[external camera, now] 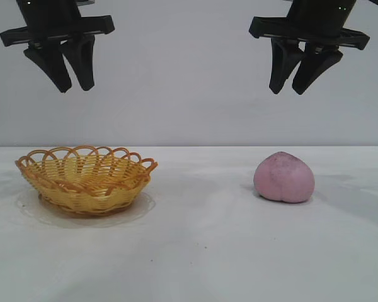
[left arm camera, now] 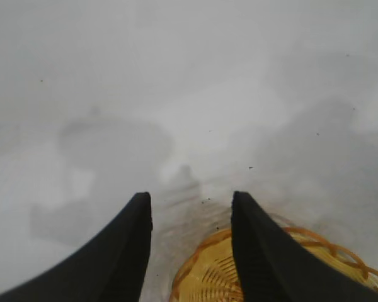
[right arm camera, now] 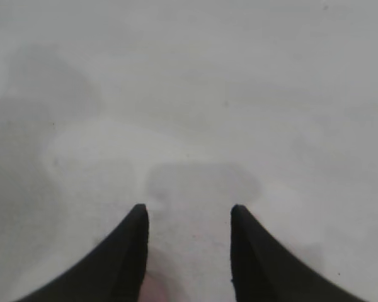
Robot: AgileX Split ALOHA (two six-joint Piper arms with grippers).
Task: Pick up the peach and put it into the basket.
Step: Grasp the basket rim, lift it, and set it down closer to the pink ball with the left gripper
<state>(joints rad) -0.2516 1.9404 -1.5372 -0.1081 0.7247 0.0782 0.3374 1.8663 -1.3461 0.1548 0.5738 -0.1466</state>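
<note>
The dusty-pink peach (external camera: 283, 177) sits on the white table at the right. The yellow wicker basket (external camera: 86, 178) with an orange-brown looped rim stands at the left and holds nothing. My right gripper (external camera: 289, 90) hangs open and empty high above the peach. A pink sliver of the peach (right arm camera: 156, 290) shows at the edge of the right wrist view, between my right gripper's (right arm camera: 189, 211) fingers. My left gripper (external camera: 75, 88) hangs open and empty high above the basket. In the left wrist view the basket rim (left arm camera: 201, 255) shows between my left gripper's (left arm camera: 190, 198) fingers.
The white table (external camera: 201, 251) runs across the whole exterior view, with a plain grey wall behind it. Only the basket and the peach lie on it.
</note>
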